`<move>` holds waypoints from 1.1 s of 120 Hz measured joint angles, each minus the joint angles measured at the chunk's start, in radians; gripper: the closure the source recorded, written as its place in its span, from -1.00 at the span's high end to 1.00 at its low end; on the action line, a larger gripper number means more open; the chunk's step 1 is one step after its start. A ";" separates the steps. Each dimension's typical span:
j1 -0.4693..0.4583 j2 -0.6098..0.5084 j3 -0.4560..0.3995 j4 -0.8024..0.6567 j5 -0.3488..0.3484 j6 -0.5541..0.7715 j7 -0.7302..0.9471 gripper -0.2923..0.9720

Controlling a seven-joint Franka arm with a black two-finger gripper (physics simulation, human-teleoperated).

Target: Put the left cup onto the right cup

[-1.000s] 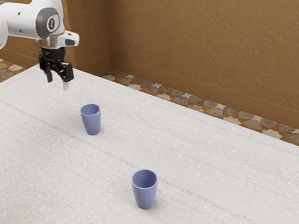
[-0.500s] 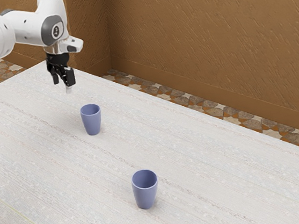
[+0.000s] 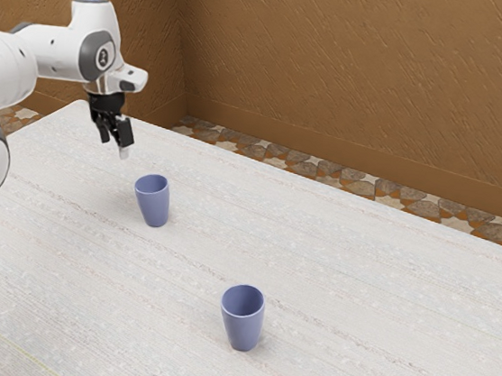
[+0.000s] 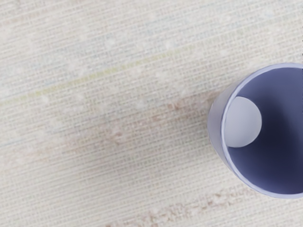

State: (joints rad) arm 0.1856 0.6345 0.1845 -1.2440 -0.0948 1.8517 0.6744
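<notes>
Two identical blue-grey cups stand upright on the pale table (image 3: 358,282). The left cup (image 3: 152,199) is toward the back, and the right cup (image 3: 242,316) is nearer the front. My gripper (image 3: 117,140) hangs open and holds nothing, above the table, up and toward the exterior view's left of the left cup, a short way from it. Looking down from the hand, I see the open mouth of one cup (image 4: 265,130), off to the side rather than under the hand.
Brown walls rise behind the table, with a strip of patterned floor (image 3: 395,194) at their foot. The table's back edge runs just behind my gripper.
My arm has swung toward the exterior view's right, and the gripper has turned, coming closer to the left cup. Neither cup has moved.
</notes>
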 joint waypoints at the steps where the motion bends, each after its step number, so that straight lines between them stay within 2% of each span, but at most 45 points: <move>1: 0.000 0.001 -0.001 0.000 0.000 0.000 0.001 0.54; 132: -0.002 0.061 -0.034 0.001 -0.017 0.016 0.048 0.54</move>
State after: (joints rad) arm 0.1841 0.6957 0.1503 -1.2428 -0.1117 1.8681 0.7229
